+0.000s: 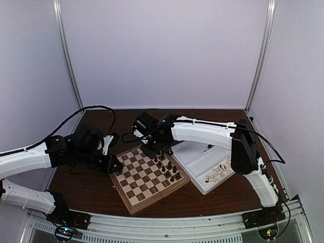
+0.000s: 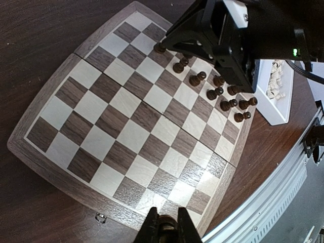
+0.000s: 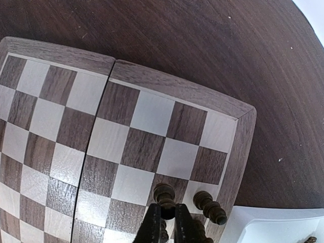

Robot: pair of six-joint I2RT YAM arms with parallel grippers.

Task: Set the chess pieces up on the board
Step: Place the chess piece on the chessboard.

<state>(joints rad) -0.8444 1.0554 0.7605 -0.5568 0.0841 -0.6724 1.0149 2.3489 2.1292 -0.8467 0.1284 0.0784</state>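
Note:
The board [image 1: 144, 179] lies in the middle, its checks filling the left wrist view [image 2: 126, 131]. Several dark chess pieces [image 2: 218, 93] stand in two rows along its right edge. My right gripper [image 3: 167, 205] is shut on a dark piece [image 3: 165, 195] held over a square near the board's far corner, beside another standing dark piece [image 3: 210, 207]. My left gripper [image 2: 168, 210] hovers over the board's near left edge, shut on a small dark piece [image 2: 166, 222] mostly hidden between its fingers. From above, the left gripper [image 1: 115, 166] is at the board's left corner and the right gripper [image 1: 154, 150] at its far side.
A white tray [image 1: 195, 157] sits right of the board with several cream pieces [image 1: 218, 174] in its near compartment. Its corner shows in the right wrist view [image 3: 273, 225]. A metal rail [image 2: 263, 202] runs along the table's near edge. White walls enclose the dark table.

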